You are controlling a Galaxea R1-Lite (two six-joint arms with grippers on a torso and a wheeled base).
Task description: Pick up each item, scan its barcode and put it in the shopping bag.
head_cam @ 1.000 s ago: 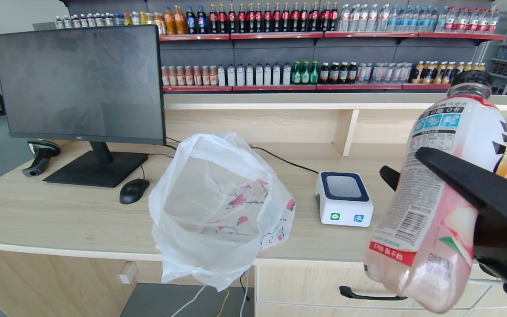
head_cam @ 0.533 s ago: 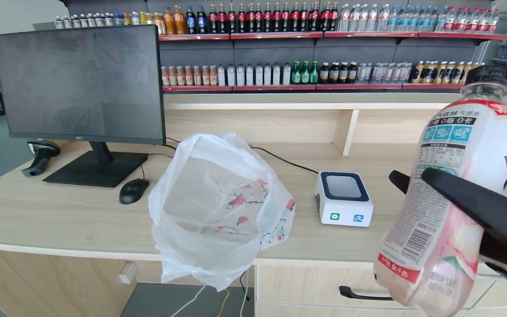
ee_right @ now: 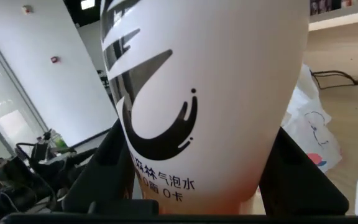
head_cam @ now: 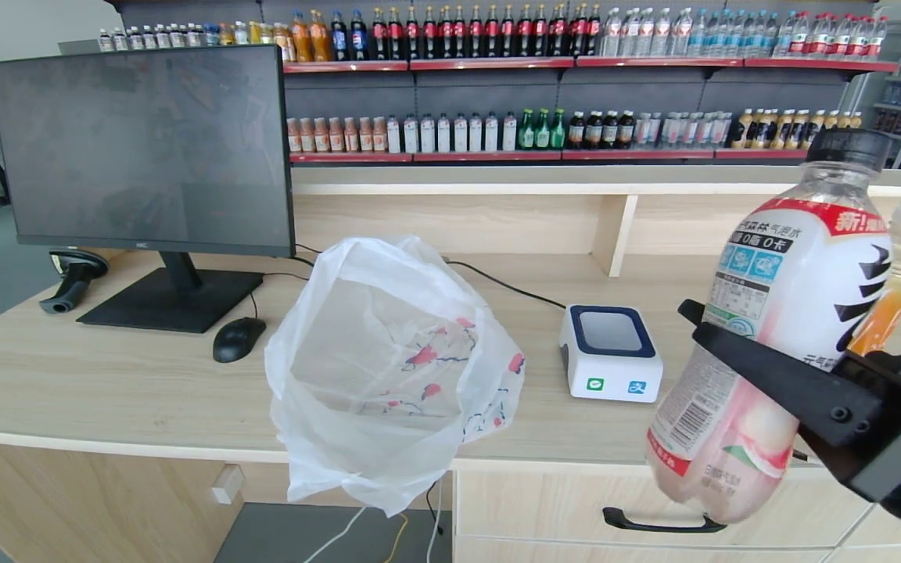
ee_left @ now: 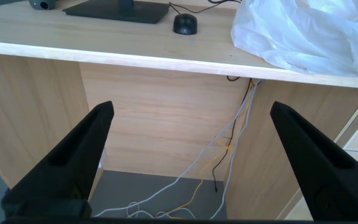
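Pink peach-label bottle (black cap) clamped in right gripper; left gripper spread wide

This is a small shop, seen at its checkout counter of pale wood. Along the back wall run red-edged shelves packed with rows of bottled drinks, clear, dark, orange and green, lined up the way a convenience store stocks them. On the counter stand a monitor with a mouse, a handheld scanner beside the monitor's foot, a small white barcode scanner box and an open plastic shopping bag.
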